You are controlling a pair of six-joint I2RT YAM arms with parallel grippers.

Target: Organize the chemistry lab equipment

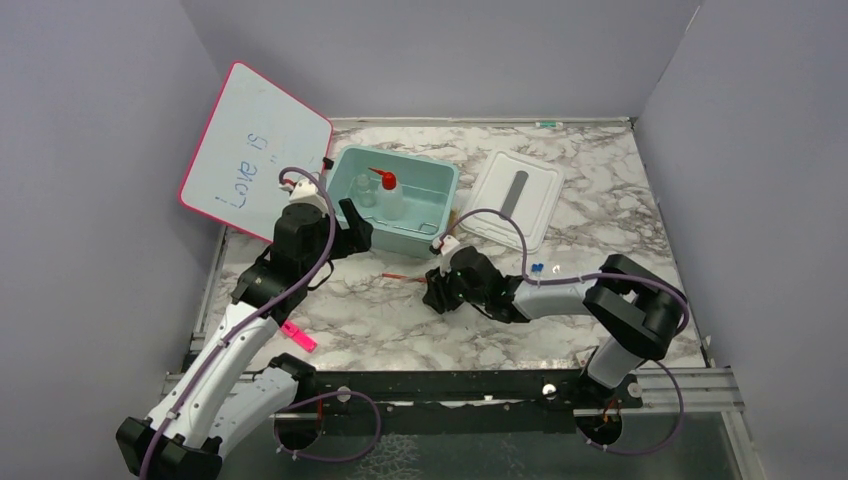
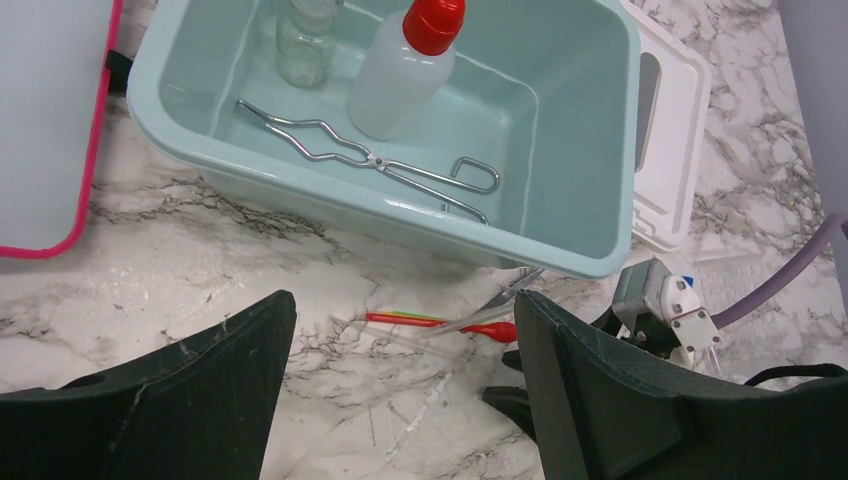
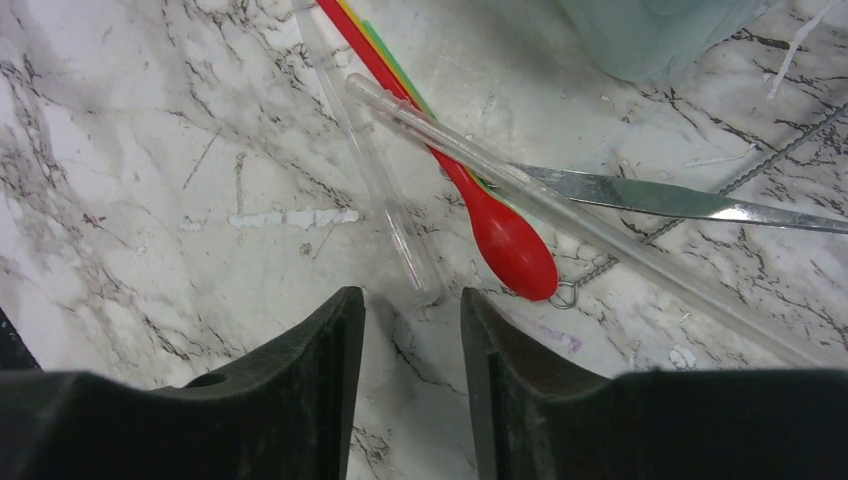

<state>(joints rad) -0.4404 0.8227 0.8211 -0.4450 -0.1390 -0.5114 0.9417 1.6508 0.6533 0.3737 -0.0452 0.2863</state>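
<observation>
A teal bin (image 1: 440,215) holds the clear squeeze bottle with the red nozzle (image 2: 405,70), metal tongs (image 2: 370,160) and a small clear jar (image 2: 305,40). My left gripper (image 2: 402,300) is wide open and empty, just in front of the bin's near wall (image 2: 330,205). On the table by the bin lies a thin red-handled spoon tool (image 3: 500,235) with two clear tubes (image 3: 375,175) and a metal spatula blade (image 3: 680,200). My right gripper (image 3: 410,300) is narrowly open and empty, its tips just short of one tube's end. Two blue-capped vials (image 1: 537,268) lie by the right arm.
A pink-edged whiteboard (image 1: 255,150) leans at the back left. The bin's white lid (image 1: 518,198) lies to the bin's right. A pink highlighter (image 1: 298,336) lies near the left arm. A thin twisted wire runs under the spatula.
</observation>
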